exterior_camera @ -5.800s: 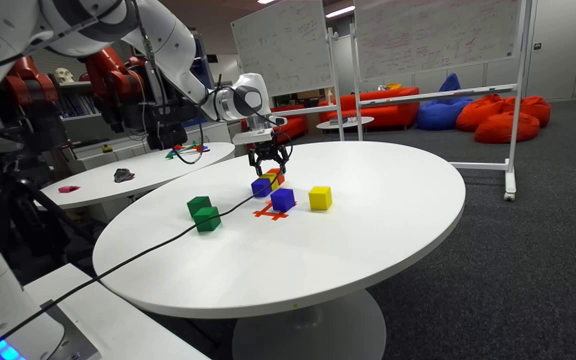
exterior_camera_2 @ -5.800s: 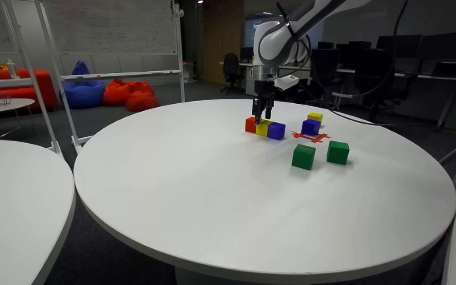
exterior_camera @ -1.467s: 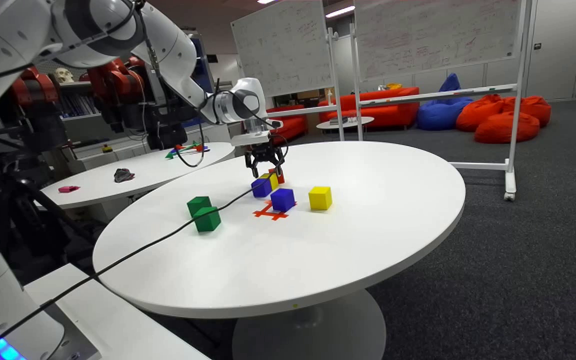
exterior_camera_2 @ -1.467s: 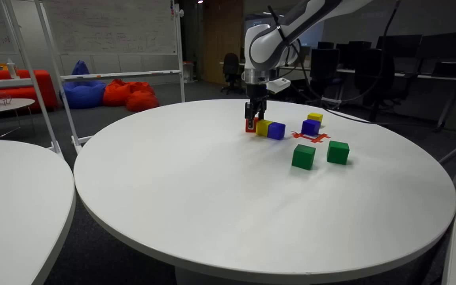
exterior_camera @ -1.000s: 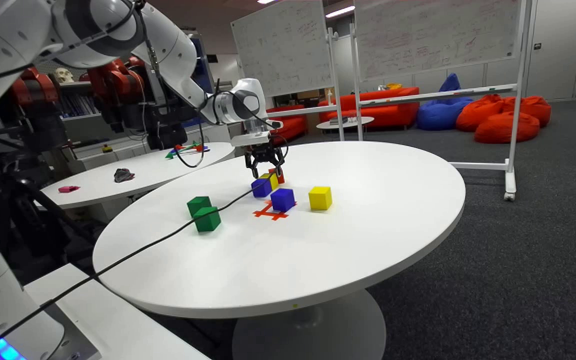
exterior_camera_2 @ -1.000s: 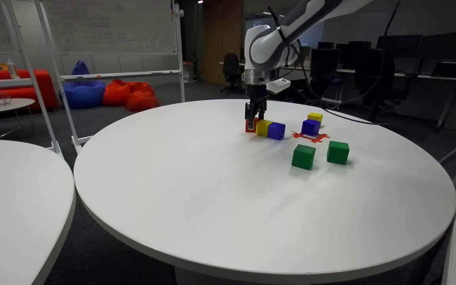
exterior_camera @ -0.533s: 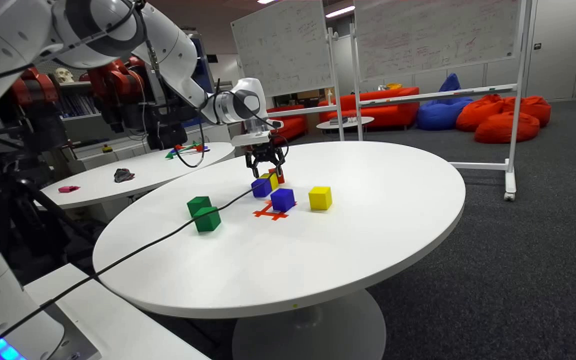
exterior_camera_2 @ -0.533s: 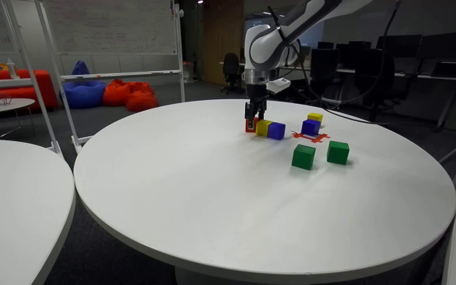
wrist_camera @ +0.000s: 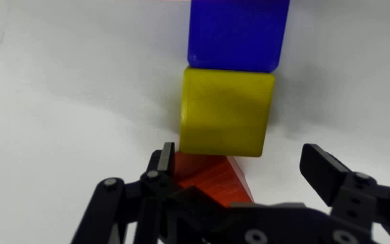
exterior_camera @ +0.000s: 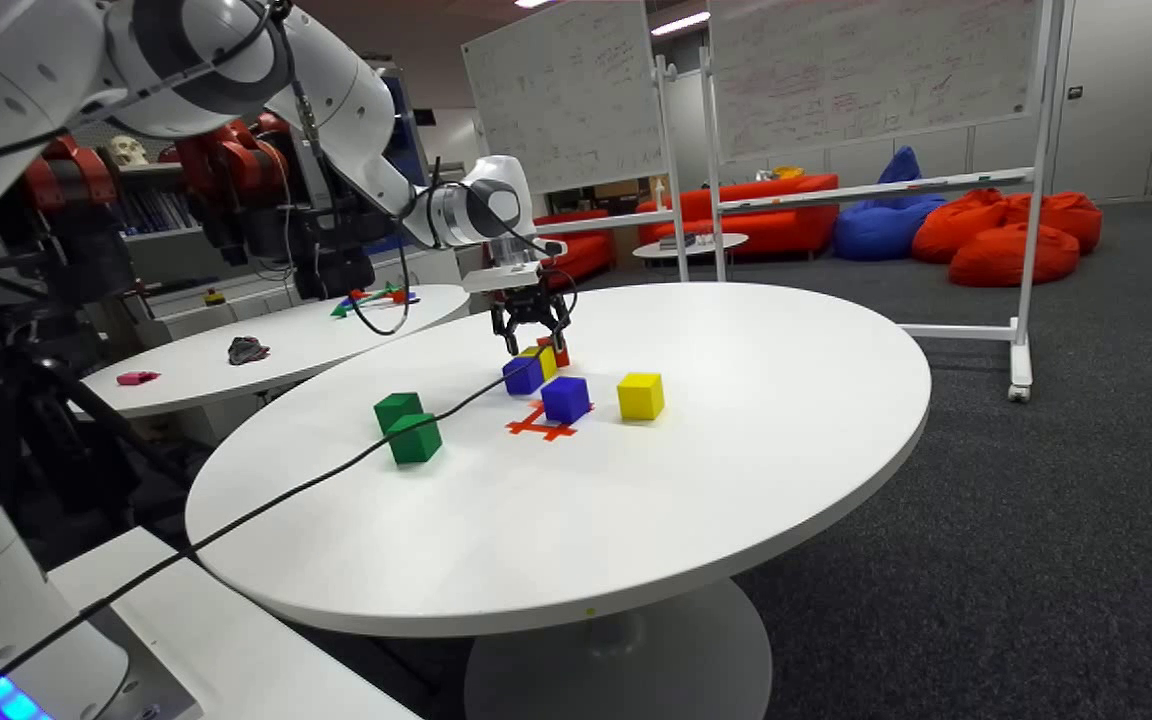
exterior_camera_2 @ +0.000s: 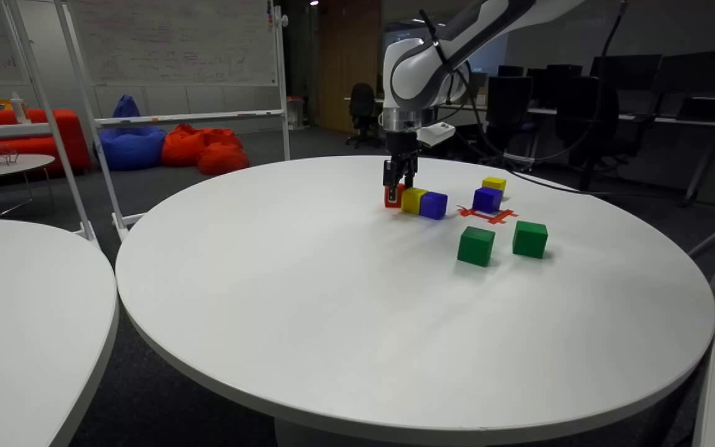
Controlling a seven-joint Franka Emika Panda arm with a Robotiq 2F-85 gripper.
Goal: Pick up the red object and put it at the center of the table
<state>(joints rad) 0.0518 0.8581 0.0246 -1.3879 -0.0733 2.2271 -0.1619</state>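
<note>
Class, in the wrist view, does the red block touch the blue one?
No: the yellow block lies between the red block and the blue block.

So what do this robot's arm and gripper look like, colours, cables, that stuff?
The arm is white and rounded, with dark grey bands, black cables along it and a blue light at its base. A silvery ring and a flat white box sit near the gripper, which is black, with two jointed fingers and pale round screw heads.

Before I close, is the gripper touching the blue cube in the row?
Apart. The wrist view shows it: the yellow block lies between gripper and blue cube.
</note>
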